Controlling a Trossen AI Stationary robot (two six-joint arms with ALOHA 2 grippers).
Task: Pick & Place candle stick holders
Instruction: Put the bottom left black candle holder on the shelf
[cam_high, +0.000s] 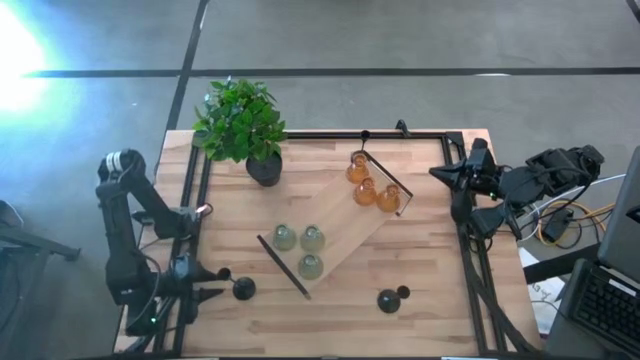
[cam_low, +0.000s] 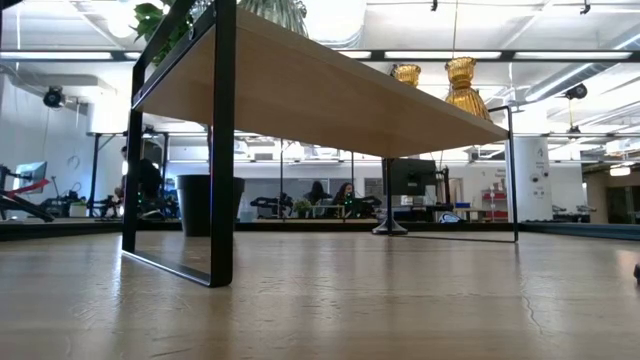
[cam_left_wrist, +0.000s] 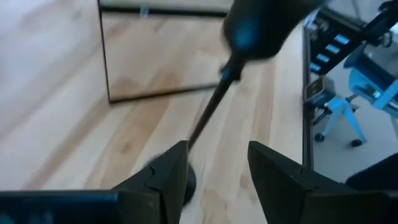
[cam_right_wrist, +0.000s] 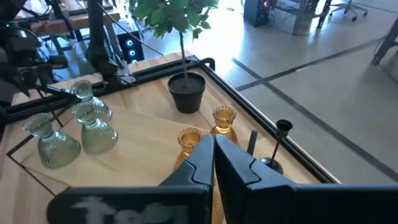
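Nine candle stick holders stand in three groups. Three amber holders (cam_high: 374, 188) and three green-grey holders (cam_high: 299, 248) rest on the raised wooden shelf (cam_high: 335, 232); both sets are glass, so judged fragile, smooth and liable to slip. Each is best gripped at the narrow neck above the bulb. Three black holders stand lower: one (cam_high: 240, 287) near the left gripper (cam_high: 207, 283), one (cam_high: 392, 299) toward the front right, one (cam_high: 363, 136) behind the shelf. These look rigid and light but top-heavy; the thin stem (cam_left_wrist: 208, 109) is the sensible grip point. The left gripper's fingers are spread, stem ahead of them, not closed. The right gripper (cam_right_wrist: 213, 152), fingers together and empty, waits at the table's right edge, beyond the potted plant (cam_high: 240, 122)
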